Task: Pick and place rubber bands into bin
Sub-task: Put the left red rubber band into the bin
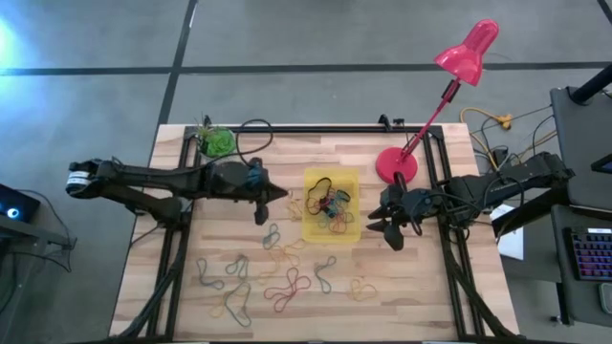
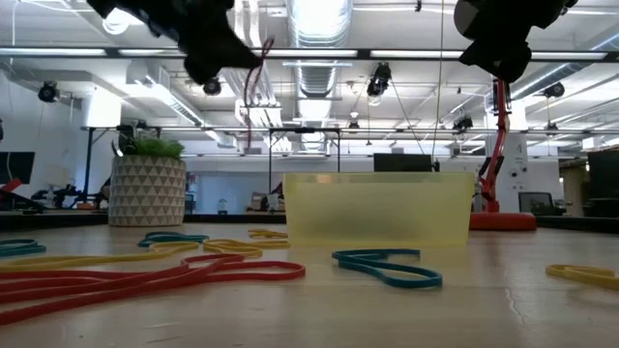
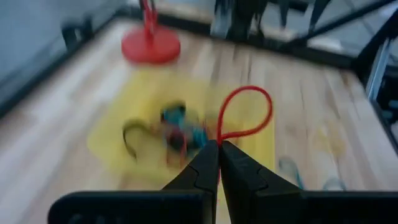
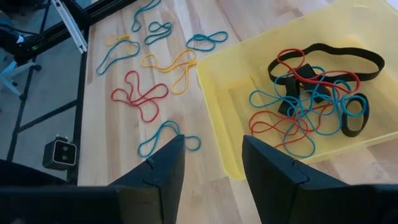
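Aloft — left claw (image 3: 219, 149) pinching red band (image 3: 247, 115)

From my low camera, both arms are cut off by the top edge, and the bin (image 2: 377, 208) wall is too cloudy for me to make out the rubber bands inside. My left wrist picture is smeared: beyond the red band (image 3: 249, 115), the bin contents (image 3: 177, 132) blur into blobs of colour. From above, the loose bands (image 1: 277, 277) near the bin are too small for me to count.
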Controlling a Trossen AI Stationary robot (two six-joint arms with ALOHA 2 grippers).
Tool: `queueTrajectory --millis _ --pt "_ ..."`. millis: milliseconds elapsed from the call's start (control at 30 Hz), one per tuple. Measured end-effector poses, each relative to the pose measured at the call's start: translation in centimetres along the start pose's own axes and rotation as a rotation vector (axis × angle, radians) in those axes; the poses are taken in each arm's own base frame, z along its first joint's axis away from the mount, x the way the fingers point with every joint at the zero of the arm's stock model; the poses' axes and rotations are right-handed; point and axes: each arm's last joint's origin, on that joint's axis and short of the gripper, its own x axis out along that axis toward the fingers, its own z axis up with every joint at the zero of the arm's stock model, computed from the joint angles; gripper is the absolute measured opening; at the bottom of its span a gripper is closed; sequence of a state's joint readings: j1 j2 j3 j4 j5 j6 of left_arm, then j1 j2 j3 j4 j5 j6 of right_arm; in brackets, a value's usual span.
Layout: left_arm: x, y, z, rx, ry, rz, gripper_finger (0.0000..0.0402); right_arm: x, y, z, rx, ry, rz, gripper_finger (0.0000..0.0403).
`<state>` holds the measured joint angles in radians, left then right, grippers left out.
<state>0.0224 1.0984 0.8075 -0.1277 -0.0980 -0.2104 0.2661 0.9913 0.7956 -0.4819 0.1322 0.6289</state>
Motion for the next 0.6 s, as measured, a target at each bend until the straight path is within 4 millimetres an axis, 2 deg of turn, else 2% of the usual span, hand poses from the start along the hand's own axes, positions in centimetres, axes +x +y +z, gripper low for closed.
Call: queueTrajectory --millis 200,267,600 --pt "1.1 0.2 2.5 0.031 -0.105 0.03 0.0 0.0 0.0 0.0 -0.001 -0.002 0.0 0.015" --pt "1.9 0.4 2.7 0.042 -0.092 0.041 0.0 0.0 0.0 0.0 -0.002 0.0 -0.001 0.015" --pt "8.7 0.9 3.9 0.054 -0.04 0.022 0.0 0.1 -0.1 -0.1 -0.007 0.003 -0.004 0.0146"
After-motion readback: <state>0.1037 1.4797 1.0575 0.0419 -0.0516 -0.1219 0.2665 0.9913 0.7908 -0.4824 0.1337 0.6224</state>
